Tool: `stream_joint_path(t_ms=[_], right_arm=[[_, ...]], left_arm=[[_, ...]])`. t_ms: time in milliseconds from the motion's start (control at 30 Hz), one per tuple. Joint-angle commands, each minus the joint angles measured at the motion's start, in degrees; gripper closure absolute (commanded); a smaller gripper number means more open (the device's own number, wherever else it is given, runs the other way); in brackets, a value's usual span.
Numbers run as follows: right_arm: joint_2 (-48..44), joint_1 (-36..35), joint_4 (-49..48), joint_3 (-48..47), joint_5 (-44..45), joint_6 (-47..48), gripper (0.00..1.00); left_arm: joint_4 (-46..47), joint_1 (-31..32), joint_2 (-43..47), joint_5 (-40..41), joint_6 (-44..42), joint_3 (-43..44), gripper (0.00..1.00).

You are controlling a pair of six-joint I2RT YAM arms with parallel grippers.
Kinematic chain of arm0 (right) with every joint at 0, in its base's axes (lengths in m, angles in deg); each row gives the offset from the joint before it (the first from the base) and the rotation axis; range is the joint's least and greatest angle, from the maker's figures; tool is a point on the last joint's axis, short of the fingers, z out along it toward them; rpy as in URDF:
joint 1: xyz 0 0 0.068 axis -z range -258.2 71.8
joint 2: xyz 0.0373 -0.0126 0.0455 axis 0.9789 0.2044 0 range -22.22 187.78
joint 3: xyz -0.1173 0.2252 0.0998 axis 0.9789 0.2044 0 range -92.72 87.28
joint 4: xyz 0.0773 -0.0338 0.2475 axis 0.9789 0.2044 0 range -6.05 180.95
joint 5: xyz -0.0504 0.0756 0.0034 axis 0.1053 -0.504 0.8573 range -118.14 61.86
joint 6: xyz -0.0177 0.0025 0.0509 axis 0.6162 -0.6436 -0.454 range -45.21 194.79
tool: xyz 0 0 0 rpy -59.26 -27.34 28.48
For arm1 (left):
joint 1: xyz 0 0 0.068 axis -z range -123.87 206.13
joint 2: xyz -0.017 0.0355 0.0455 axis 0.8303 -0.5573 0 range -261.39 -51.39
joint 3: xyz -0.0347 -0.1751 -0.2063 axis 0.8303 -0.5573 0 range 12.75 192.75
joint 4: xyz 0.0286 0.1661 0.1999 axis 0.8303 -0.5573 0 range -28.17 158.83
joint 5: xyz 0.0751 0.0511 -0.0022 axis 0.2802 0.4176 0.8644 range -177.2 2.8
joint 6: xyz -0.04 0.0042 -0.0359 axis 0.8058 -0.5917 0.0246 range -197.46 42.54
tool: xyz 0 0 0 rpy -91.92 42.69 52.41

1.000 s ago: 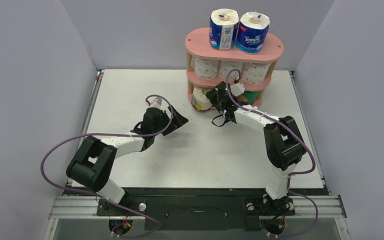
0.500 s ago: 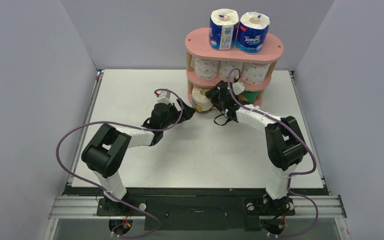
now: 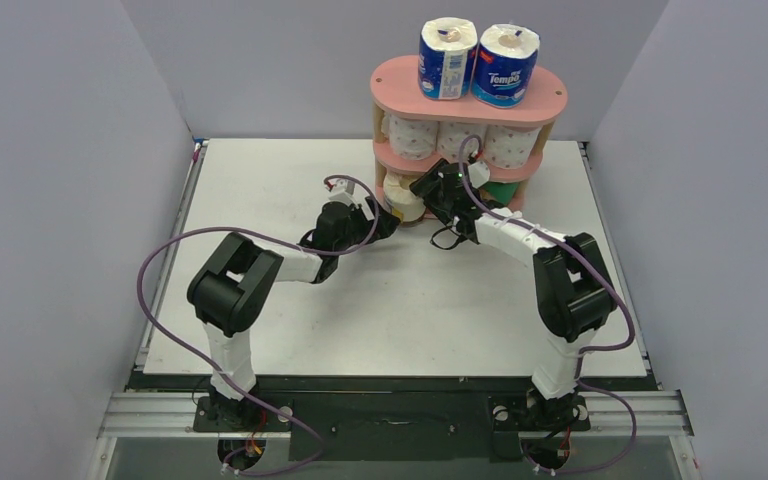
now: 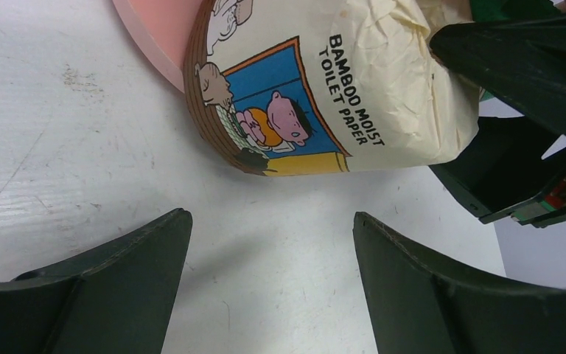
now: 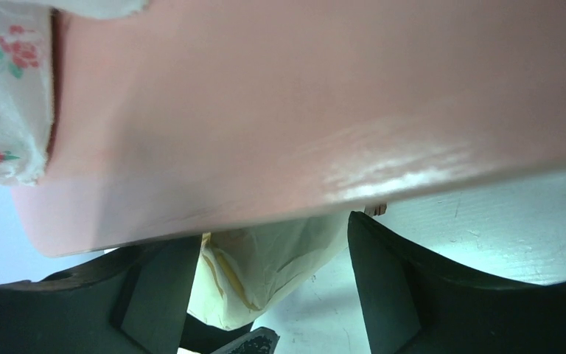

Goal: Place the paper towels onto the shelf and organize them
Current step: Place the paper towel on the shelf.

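The pink shelf [image 3: 550, 96] stands at the back of the table. Two blue-white rolls [image 3: 447, 58] stand on its top board and white pink-dotted rolls [image 3: 457, 142] fill the middle tier. On the bottom tier a cream-wrapped roll [image 3: 397, 195] lies at the left end, sticking out over the edge, with a green roll [image 3: 505, 190] to its right. My left gripper [image 3: 385, 222] is open and empty above the table just in front of the cream roll [image 4: 324, 81]. My right gripper [image 3: 428, 192] is open under the middle board [image 5: 302, 110], its fingers either side of the cream roll [image 5: 265, 269].
Grey walls close in the white table [image 3: 260, 180] on three sides. In the left wrist view the right gripper's black fingers [image 4: 516, 59] press close at the roll's right end. In the right wrist view a flower-printed roll [image 5: 4, 88] shows above the board's edge.
My left arm has swung right and forward, bringing its open gripper up to the cream roll at the shelf's bottom left. My right gripper has stayed at the roll, shifting only slightly.
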Motion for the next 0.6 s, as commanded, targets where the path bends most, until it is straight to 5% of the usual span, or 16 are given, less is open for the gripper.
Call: stream_joint_path(t_ms=[0,567], right_arm=[[-5.8,1.5,-3.3,0.0,1.2,0.8,0.30],[-19.0,1.1,-1.6,9.2,-0.6,6.9,0.27]], left_arm=[[3.0,0.6,-0.7,-0.5,-1.5,3.0,0.22],[2.0,1.3,-2.0,1.1,-5.0,4.0,0.21]])
